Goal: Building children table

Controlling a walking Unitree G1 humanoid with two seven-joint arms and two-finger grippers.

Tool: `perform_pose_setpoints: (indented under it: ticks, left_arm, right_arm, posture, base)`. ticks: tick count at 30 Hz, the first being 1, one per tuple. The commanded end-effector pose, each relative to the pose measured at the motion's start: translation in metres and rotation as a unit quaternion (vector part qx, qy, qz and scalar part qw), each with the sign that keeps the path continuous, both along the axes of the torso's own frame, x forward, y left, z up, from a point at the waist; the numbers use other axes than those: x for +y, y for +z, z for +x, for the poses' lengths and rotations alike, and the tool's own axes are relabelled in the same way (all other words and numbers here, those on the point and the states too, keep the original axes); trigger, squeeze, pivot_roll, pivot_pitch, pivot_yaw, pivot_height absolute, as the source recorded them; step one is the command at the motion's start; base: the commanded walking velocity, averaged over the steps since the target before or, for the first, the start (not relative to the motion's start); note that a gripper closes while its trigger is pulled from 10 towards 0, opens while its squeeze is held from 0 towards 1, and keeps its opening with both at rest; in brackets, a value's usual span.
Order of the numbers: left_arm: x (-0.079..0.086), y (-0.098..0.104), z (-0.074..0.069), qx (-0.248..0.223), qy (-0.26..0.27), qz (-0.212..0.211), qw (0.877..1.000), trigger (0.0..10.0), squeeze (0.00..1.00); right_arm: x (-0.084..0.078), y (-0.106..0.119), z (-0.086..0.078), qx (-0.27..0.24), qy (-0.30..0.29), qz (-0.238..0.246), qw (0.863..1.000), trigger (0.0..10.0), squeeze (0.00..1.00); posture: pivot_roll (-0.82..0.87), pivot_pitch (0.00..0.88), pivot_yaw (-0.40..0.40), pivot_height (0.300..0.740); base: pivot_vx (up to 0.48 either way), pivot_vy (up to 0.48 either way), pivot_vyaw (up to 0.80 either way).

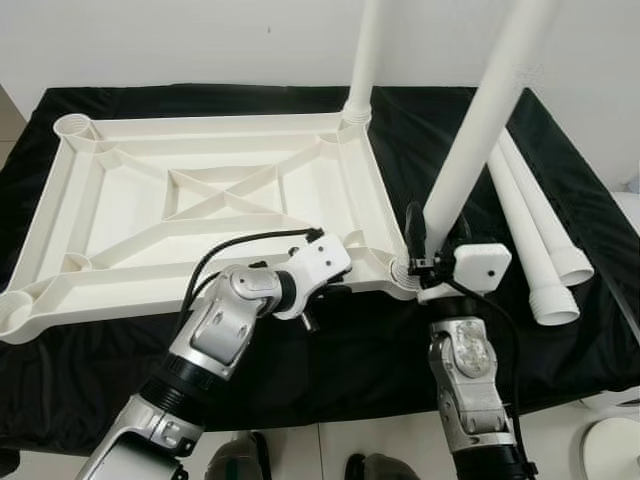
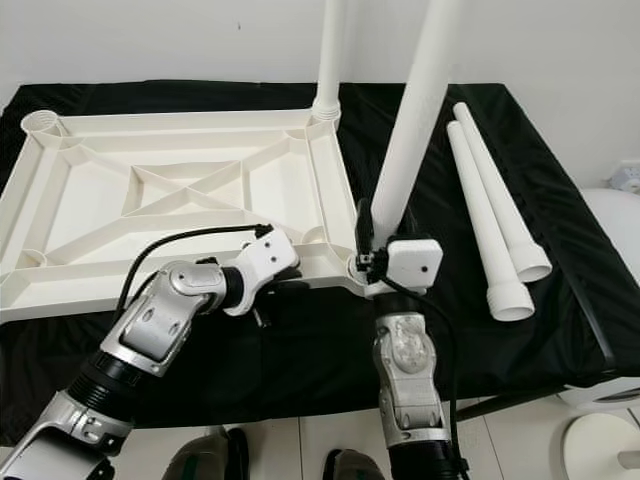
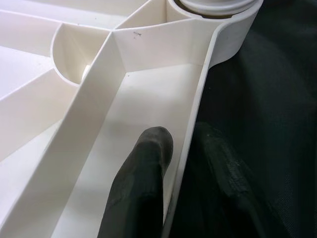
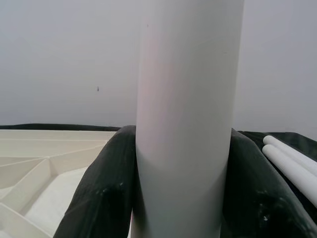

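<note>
A white leg point(image 1: 470, 150) is gripped by the right pincer point(image 1: 416, 240) at the near right corner of the upturned tabletop point(image 1: 200, 200).

The tabletop is laid ribs-up on a table covered by a black cloth point(image 1: 560, 330). From the tabletop's centre, the held leg is stood in the corner socket at about 4 o'clock, tilted slightly, with a black finger point(image 4: 104, 193) pressed on each side of it just above the socket. A second leg point(image 1: 365, 60) is stood upright in the socket at about 1 o'clock. Two loose legs point(image 1: 540, 230) are laid side by side on the cloth at 3 o'clock. The left pincer point(image 3: 188, 163) is closed on the tabletop's near rim, one finger point(image 3: 143, 183) inside the channel and one outside.
</note>
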State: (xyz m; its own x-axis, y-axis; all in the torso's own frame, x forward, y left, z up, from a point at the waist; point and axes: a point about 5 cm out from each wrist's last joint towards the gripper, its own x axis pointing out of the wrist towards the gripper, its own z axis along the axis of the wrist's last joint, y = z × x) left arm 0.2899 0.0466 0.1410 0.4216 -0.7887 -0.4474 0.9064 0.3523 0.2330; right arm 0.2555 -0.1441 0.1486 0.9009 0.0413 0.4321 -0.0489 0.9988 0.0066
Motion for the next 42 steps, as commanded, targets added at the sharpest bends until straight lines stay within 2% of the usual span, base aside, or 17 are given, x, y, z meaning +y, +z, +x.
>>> perform_pose_setpoints:
  ticks: [1, 3, 8, 16, 24, 32, 38, 42]
  left_arm:
    - [-0.002, 0.022, 0.004, -0.059, 0.020, -0.027, 0.998, 10.0, 0.00]
    - [-0.002, 0.022, 0.004, -0.059, 0.020, -0.027, 0.998, 10.0, 0.00]
    - [-0.002, 0.022, 0.003, -0.058, 0.019, -0.027, 0.998, 10.0, 0.00]
    - [-0.002, 0.022, 0.003, -0.058, 0.017, -0.026, 0.998, 10.0, 0.00]
    - [-0.002, 0.023, 0.004, -0.060, 0.015, -0.027, 0.998, 10.0, 0.00]
    - [-0.003, 0.023, 0.004, -0.060, 0.014, -0.027, 0.998, 10.0, 0.00]
    - [-0.001, 0.023, 0.004, -0.062, 0.019, -0.027, 0.998, 10.0, 0.00]
    - [-0.001, 0.023, 0.004, -0.061, 0.021, -0.028, 0.998, 10.0, 0.00]
  right_arm:
    - [-0.029, -0.063, -0.015, 0.154, -0.049, 0.007, 0.987, 10.0, 0.00]
    - [-0.029, -0.063, -0.015, 0.154, -0.045, 0.017, 0.987, 10.0, 0.00]
    - [-0.033, -0.069, -0.018, 0.159, -0.051, 0.002, 0.986, 10.0, 0.00]
    - [-0.042, -0.076, -0.017, 0.174, -0.065, 0.042, 0.982, 10.0, 0.00]
    - [-0.047, -0.084, -0.020, 0.182, -0.066, 0.059, 0.979, 10.0, 0.00]
    - [-0.043, -0.080, -0.017, 0.174, -0.052, 0.026, 0.983, 10.0, 0.00]
    - [-0.033, -0.071, -0.010, 0.159, -0.019, -0.033, 0.987, 10.0, 0.00]
    - [-0.031, -0.068, -0.007, 0.154, -0.013, -0.033, 0.988, 10.0, 0.00]
  posture:
    - [0.00, 0.111, 0.019, 0.740]
    - [0.00, 0.110, 0.020, 0.740]
    - [0.00, 0.107, 0.021, 0.740]
    - [0.00, 0.102, 0.026, 0.740]
    - [0.00, 0.095, 0.026, 0.740]
    - [0.00, 0.095, 0.024, 0.740]
    - [0.00, 0.099, 0.017, 0.740]
    - [0.00, 0.100, 0.016, 0.740]
  base:
    - [0.000, 0.000, 0.00]
    - [0.000, 0.000, 0.00]
    - [0.000, 0.000, 0.00]
    - [0.000, 0.000, 0.00]
    - [0.000, 0.000, 0.00]
    - [0.000, 0.000, 0.00]
    - [0.000, 0.000, 0.00]
    - [0.000, 0.000, 0.00]
